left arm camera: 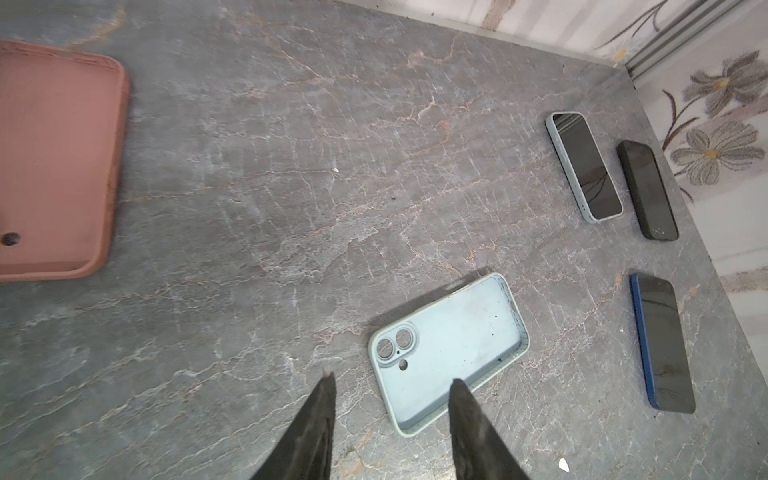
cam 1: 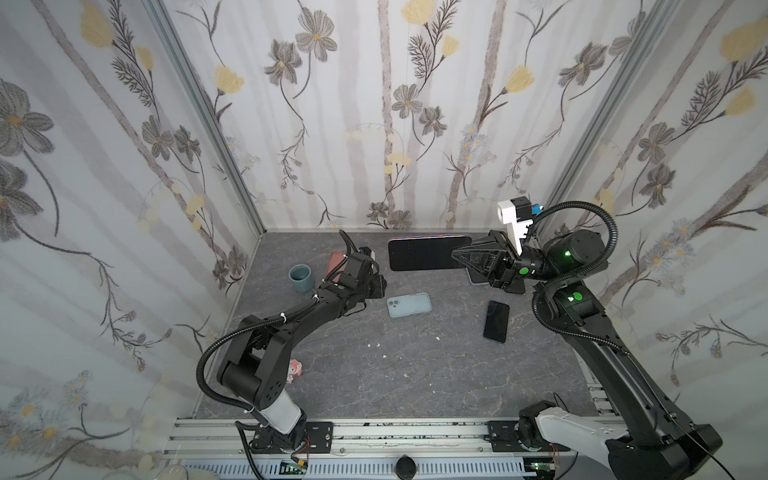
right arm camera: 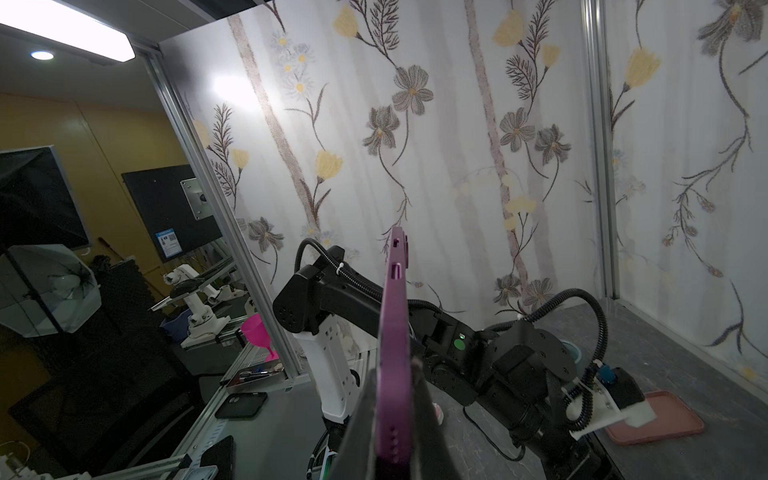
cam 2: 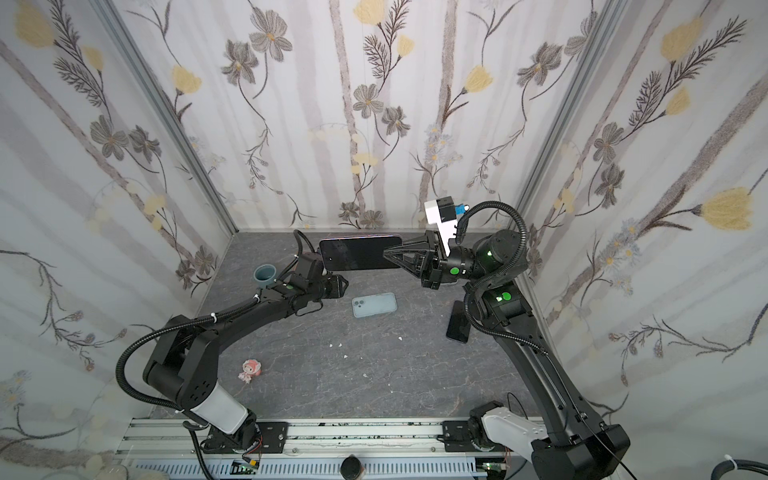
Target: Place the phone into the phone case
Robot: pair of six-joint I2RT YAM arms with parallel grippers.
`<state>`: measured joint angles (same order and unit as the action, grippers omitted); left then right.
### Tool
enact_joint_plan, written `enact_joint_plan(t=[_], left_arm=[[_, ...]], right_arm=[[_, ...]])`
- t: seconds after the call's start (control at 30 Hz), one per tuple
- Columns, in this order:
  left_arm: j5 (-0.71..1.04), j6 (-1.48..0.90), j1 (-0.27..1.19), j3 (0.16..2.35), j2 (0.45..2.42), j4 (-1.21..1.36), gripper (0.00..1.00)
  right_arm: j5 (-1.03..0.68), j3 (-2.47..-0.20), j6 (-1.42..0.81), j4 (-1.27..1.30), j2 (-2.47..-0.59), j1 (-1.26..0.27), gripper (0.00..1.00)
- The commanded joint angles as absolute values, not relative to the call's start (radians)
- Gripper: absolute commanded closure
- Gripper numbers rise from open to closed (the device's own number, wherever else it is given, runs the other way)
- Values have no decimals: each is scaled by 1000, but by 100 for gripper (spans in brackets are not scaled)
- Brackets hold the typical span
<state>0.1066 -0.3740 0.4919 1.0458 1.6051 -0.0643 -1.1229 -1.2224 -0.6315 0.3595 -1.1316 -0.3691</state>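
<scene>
My right gripper (cam 1: 456, 252) (cam 2: 387, 252) (right arm camera: 395, 368) is shut on the phone (cam 1: 419, 253) (cam 2: 357, 253) (right arm camera: 395, 316). The phone has a black screen and a purple rim, and hangs edge-on in the air over the back of the table. The phone case (cam 1: 409, 304) (cam 2: 374, 304) (left arm camera: 453, 345) is light blue. It lies flat on the table, hollow side up, below and in front of the phone. My left gripper (cam 1: 379, 286) (cam 2: 340, 286) (left arm camera: 392, 377) hovers open at the case's left end, near its camera cutout, with nothing between its fingers.
A pink case (cam 1: 333, 261) (left arm camera: 58, 158) and a teal cup (cam 1: 302, 277) (cam 2: 264, 275) stand at the back left. Three other phones lie at the right: a light-cased one (left arm camera: 584, 166), a black one (left arm camera: 648, 191) and a blue one (left arm camera: 665, 345) (cam 1: 496, 321). A pink figurine (cam 2: 250, 370) sits front left.
</scene>
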Motion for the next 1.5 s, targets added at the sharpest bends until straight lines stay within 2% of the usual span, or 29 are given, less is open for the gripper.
enact_joint_plan(t=[0.0,0.3,0.57,0.97,1.47], left_arm=[[94,-413,476,1012,1572,-33,56],[61,-531,437,874,1502,47,52],[94,-581,434,851,1525,58,49],[269,-652,436,911,1661,75,49],[340,-667,458,924,1749,101,51]], right_arm=[[-1020,-1180,-634,340,-1134,-371,100],[-860,-1149,-598,-4,-1276,-370,100],[-827,-1189,-529,-249,-1498,-369,100],[-738,-1250,-426,-371,-1746,-372,100],[-724,-1271,-451,-318,-1830,-371,100]])
